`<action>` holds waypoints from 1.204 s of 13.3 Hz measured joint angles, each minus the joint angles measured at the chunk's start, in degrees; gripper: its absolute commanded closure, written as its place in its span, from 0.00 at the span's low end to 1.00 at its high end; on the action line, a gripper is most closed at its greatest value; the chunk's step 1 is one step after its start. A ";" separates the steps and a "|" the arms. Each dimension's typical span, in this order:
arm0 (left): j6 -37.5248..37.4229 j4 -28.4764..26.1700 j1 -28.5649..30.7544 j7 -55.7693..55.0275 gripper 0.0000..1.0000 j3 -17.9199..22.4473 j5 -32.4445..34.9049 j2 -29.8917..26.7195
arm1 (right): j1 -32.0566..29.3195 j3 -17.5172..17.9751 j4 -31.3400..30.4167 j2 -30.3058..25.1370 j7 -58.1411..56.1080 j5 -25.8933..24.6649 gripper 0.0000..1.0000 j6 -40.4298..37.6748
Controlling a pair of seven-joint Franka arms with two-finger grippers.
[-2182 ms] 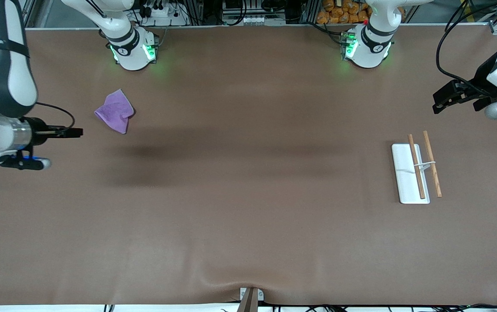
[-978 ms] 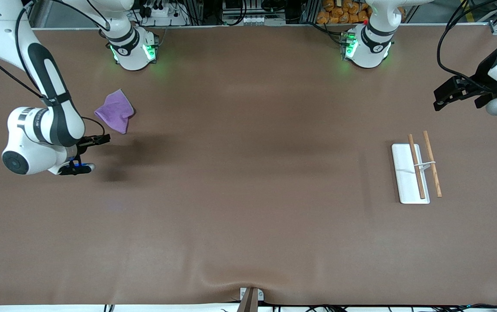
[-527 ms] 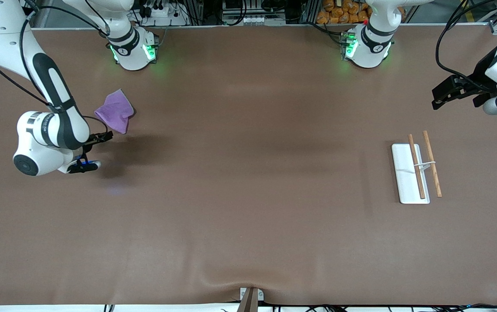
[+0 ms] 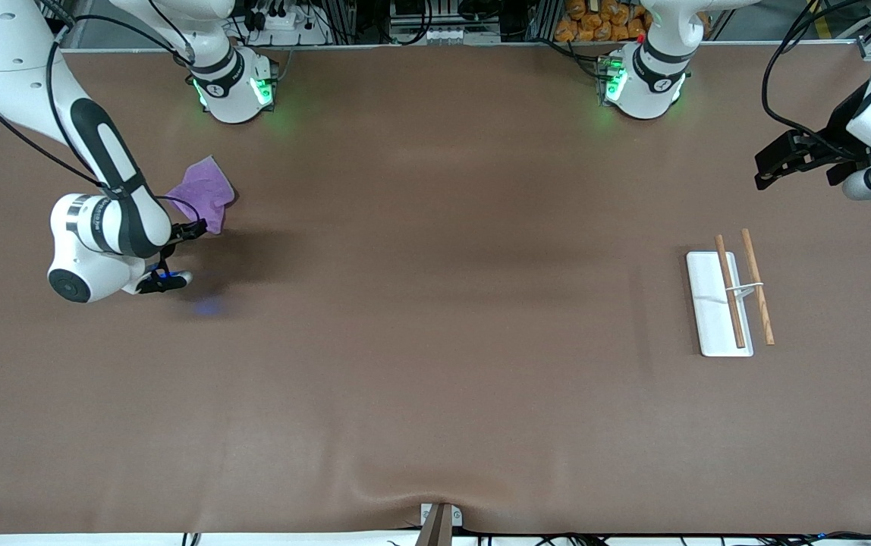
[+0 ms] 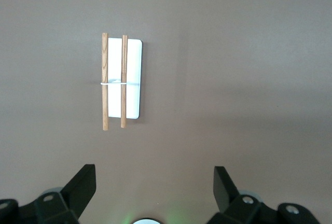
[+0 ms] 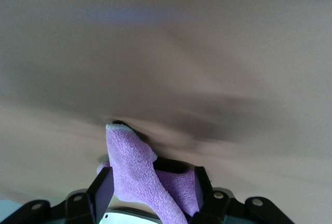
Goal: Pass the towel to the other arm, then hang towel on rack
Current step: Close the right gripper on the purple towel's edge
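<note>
Right claw (image 6: 150, 195) open, fingers straddling the towel's (image 4: 206, 195) corner nearest the rack (image 4: 718, 303). Close deep on the fold before lifting off the surface (image 4: 435, 364). Left claw (image 5: 154, 190) waits open, over the surface just farther than the rack.

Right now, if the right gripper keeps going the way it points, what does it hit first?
The towel: its corner already lies between the open right gripper's fingers. Past it, only bare table shows.

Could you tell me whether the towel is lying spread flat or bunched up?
Bunched up: the towel lies crumpled, a raised fold between the open right gripper's fingers.
</note>
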 measured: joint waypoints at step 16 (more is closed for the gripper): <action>-0.27 -0.23 0.01 -0.03 0.00 -0.05 0.00 0.00 | 0.44 0.40 -2.62 0.01 -0.07 2.75 0.92 0.00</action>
